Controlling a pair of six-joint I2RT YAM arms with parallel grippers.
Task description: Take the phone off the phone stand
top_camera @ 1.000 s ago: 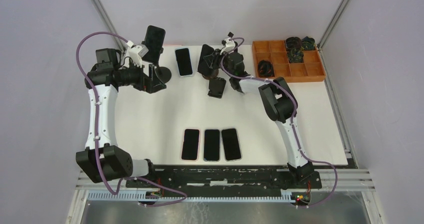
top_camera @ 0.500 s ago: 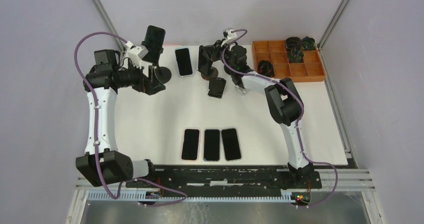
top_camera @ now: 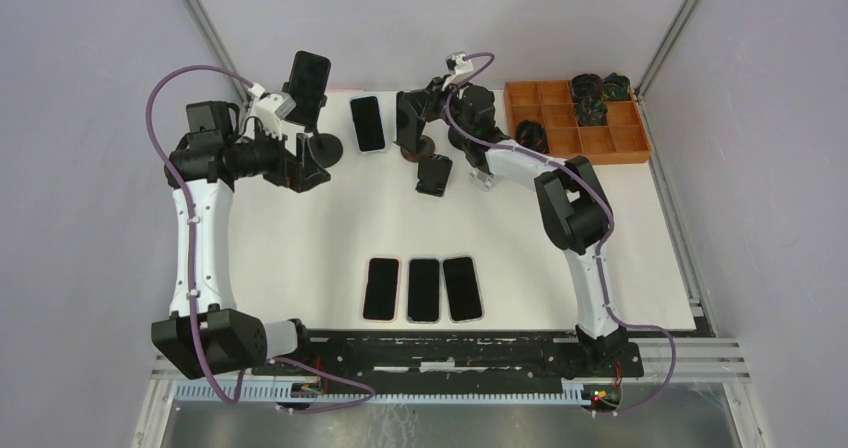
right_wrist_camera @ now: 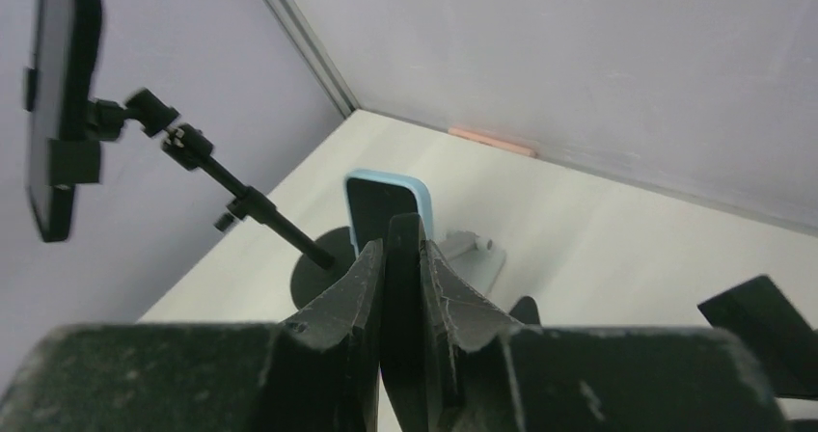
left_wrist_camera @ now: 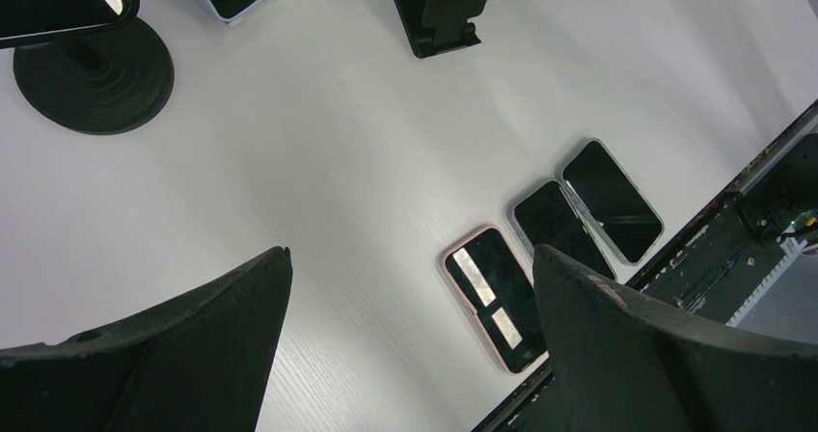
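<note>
Overhead, the right arm [top_camera: 572, 208] stretches far up the white table [top_camera: 300, 238], its elbow bent right of centre and its forearm angled toward the upper centre of the frame. There the right pincer [top_camera: 422, 113] is clamped on the phone [top_camera: 407, 118]. That phone stands upright in the phone stand [top_camera: 418, 149], whose brown foot shows just below it, so by my reading it is gripped but not yet lifted out. A second black stand [top_camera: 433, 175] sits just below.

The left arm [top_camera: 200, 218] runs up the left side with its wrist turned so the left pincer [top_camera: 305, 165] points right. It is near the round base of a tall stand [top_camera: 322, 148] carrying a mounted phone [top_camera: 308, 86], and it looks parked out of the way.

From the left wrist, the left pincer's jaws stand wide apart over bare table, holding nothing. Three spare phones [left_wrist_camera: 555, 225] lie in a row at lower right.

From the right wrist, the fingers [right_wrist_camera: 338, 297] press together on the phone seen edge-on, one on each broad face. That grip likely lets it slide straight up out of the cradle. A blue-cased phone [right_wrist_camera: 386, 205] stands propped up beyond.
</note>
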